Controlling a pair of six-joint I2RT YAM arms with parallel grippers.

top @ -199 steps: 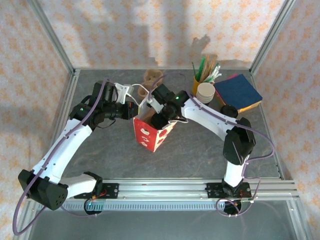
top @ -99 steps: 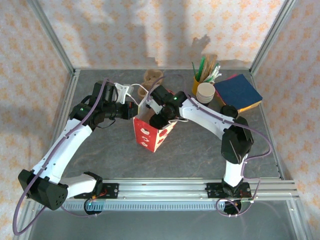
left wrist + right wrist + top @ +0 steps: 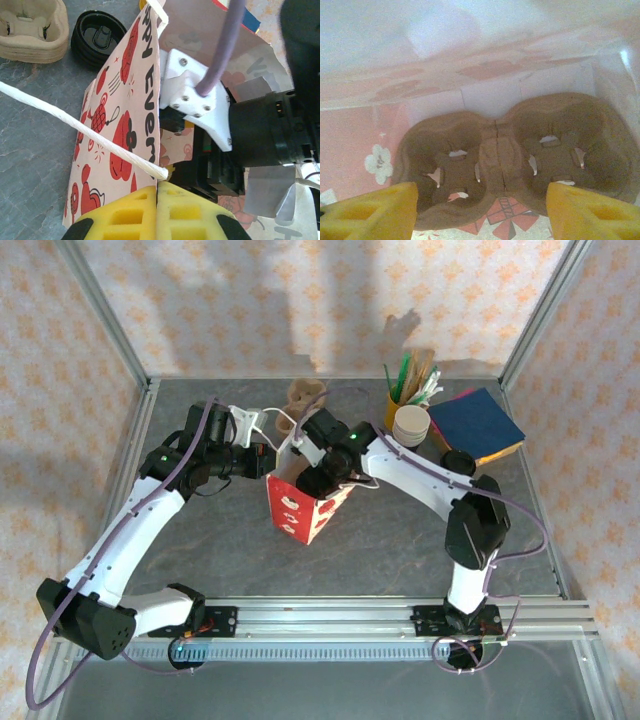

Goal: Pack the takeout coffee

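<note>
The red patterned bag (image 3: 303, 508) stands open in the middle of the table. My left gripper (image 3: 157, 200) is shut on the bag's top rim (image 3: 156, 150), beside the white cord handle (image 3: 75, 125). My right gripper (image 3: 482, 215) reaches down inside the bag with its yellow fingers (image 3: 370, 212) wide apart and nothing between them. Just beyond them a brown pulp carrier (image 3: 510, 160) lies flat on the bag's floor. A black round lidded thing (image 3: 458, 462) sits at the right; whether it is the takeout coffee I cannot tell.
A stack of brown pulp carriers (image 3: 305, 395) lies behind the bag, with black lids (image 3: 99, 37) beside it. A stack of white-rimmed cups (image 3: 410, 425), a yellow cup of stirrers (image 3: 408, 388) and blue napkins (image 3: 478, 423) stand at the back right. The right arm's wrist (image 3: 260, 130) crowds the bag's mouth.
The right arm has shifted slightly at the bag's mouth. The left arm and the bag have not moved.
</note>
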